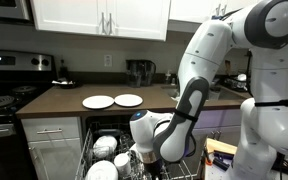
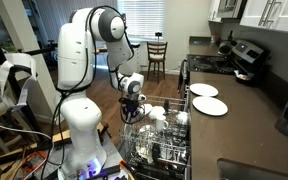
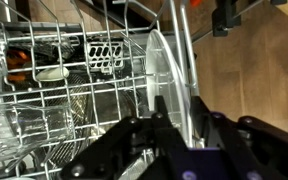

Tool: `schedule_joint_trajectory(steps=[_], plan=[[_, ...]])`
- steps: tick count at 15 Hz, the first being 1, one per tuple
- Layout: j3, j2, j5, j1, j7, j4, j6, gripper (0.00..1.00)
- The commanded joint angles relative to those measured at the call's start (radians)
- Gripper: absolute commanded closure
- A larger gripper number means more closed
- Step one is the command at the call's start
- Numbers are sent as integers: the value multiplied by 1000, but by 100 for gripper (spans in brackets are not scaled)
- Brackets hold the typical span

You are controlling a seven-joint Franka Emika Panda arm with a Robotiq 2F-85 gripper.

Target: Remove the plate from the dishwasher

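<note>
Plate (image 3: pixel 168 70) stands on edge in the tined rack (image 3: pixel 64 95) of the dishwasher (image 1: pixel 102 128), so pincer (image 3: pixel 181 122) straddles its rim from above; can't tell if it's clenched.

White plate (image 3: pixel 167 78) — grey wire rack (image 3: pixel 46 104)

A home kitchen: white cabinets (image 1: pixel 99 18), black stove (image 1: pixel 6 88), countertop (image 1: pixel 54 101) (two plates (image 1: pixel 98 102) on it), open dishwasher (image 1: pixel 102 128).

Dark brown worktop (image 1: pixel 59 98), white plate (image 1: pixel 98 101) lying flat just beside second white plate (image 1: pixel 129 99) near the front edge, dark jug (image 1: pixel 139 72) at the back.
</note>
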Motion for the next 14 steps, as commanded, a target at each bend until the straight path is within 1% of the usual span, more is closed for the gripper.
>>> schedule_joint_trajectory(steps=[1, 3, 4, 6, 11, 14], plan=[[38, -10, 48, -44, -90, 9, -41, 95], [59, -15, 97, -68, -167, 22, -79, 98], [66, -21, 118, -79, -203, 28, -100, 96], [69, -34, 156, -107, -277, 45, -160, 95], [56, -57, 212, -146, -414, 98, -328, 97], [44, -65, 222, -153, -451, 124, -392, 96]])
